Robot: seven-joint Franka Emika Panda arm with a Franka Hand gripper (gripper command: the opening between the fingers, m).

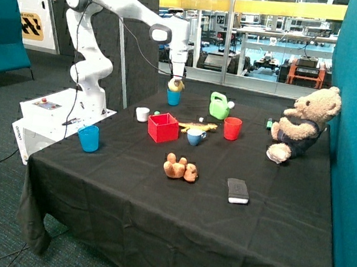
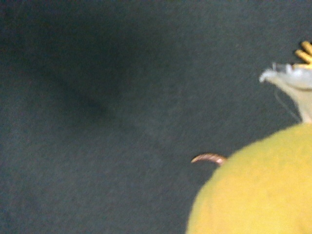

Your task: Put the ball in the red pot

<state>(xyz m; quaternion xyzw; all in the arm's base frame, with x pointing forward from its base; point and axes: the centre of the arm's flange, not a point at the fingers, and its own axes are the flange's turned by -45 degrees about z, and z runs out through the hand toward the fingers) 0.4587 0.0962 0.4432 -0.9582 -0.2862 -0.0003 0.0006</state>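
White arm's tool (image 1: 176, 82) clamped on the small pale-yellow round ball (image 1: 175, 85), held just above the blue plastic cup (image 1: 173, 97) at the far side of the black-clothed bench (image 1: 156, 203). Ball fills a corner of the wrist view (image 2: 258, 190). Bright red square plastic pot (image 1: 163, 127) sits apart, nearer bench middle.

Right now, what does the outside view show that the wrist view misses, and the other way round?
Only the outside view shows the gripper holding the ball above the blue cup, with the red pot standing apart, nearer the table's front, and not yet holding the ball. Only the wrist view shows the ball's surface up close, filling one corner over dark cloth. Both share the ball and the black tablecloth.
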